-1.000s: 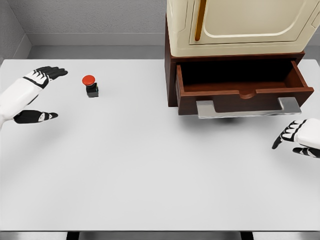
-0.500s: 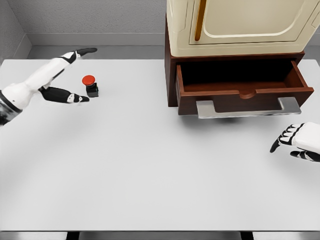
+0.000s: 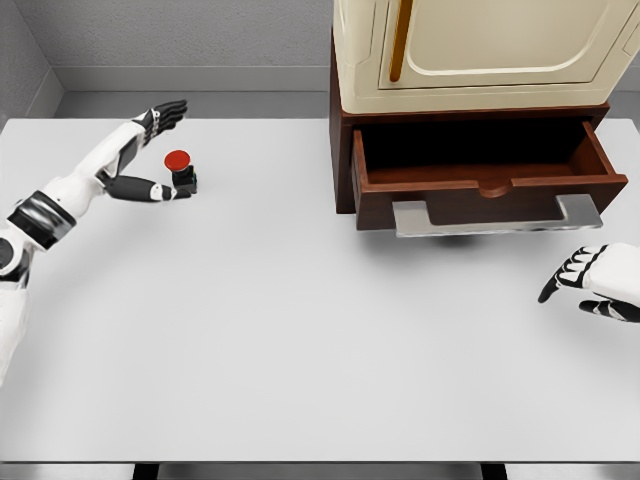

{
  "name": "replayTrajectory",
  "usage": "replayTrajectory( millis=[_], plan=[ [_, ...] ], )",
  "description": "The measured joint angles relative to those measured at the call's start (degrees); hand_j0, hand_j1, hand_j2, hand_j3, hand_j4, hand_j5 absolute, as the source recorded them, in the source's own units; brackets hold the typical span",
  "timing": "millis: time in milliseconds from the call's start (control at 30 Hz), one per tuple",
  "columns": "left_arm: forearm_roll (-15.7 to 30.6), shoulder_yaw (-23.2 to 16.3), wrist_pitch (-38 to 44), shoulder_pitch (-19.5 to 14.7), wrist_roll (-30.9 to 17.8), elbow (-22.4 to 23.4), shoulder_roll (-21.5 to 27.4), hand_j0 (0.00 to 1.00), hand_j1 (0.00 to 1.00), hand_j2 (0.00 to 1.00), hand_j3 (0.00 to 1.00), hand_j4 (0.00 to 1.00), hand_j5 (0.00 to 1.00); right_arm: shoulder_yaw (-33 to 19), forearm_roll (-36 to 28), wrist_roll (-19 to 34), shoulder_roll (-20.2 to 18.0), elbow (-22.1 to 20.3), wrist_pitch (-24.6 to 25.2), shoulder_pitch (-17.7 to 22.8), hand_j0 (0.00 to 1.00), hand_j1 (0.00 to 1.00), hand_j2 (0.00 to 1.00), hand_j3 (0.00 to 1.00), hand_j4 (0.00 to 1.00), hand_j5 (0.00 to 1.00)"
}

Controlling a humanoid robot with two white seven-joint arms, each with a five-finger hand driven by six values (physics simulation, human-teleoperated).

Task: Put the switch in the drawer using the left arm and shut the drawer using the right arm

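Nothing done yet. Left hand point(image 3: 140, 150) spread, bracketing switch point(image 3: 181, 172), no grip. Drawer point(image 3: 480, 180) open, well right of it. Right hand point(image 3: 590, 284) relaxed, empty, below drawer.

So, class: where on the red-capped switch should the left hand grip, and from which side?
Grip the black base of the switch, below the wider red cap, coming from its left: it stands upright and the open left hand already brackets it there.
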Motion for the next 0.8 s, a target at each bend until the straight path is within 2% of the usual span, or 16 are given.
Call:
replayTrajectory(
  millis=[200,500,667,800],
  plan=[
    [0.1,0.0,-0.2,-3.6,0.0,7.4,-2.3,1.00,1.00,1.00,1.00,1.00,1.00,0.1,-0.1,0.0,-0.2,0.0,0.0,0.1,0.63,0.63,0.63,0.63,0.63,0.63],
    [0.1,0.4,-0.4,-6.4,0.1,16.2,-4.5,1.00,1.00,1.00,1.00,1.00,1.00,0.2,-0.1,0.0,-0.4,0.0,0.0,0.1,0.63,0.63,0.63,0.63,0.63,0.63],
    [-0.2,1.5,-0.5,-7.6,0.7,19.6,-5.0,1.00,1.00,1.00,1.00,1.00,1.00,0.3,0.0,0.0,-0.5,0.0,0.0,0.1,0.63,0.63,0.63,0.63,0.63,0.63],
    [-0.5,1.9,-0.5,-7.7,3.4,21.1,-5.3,1.00,1.00,1.00,1.00,1.00,1.00,0.4,0.0,0.0,-0.5,0.0,0.0,0.1,0.63,0.63,0.63,0.63,0.63,0.63]
  ],
)
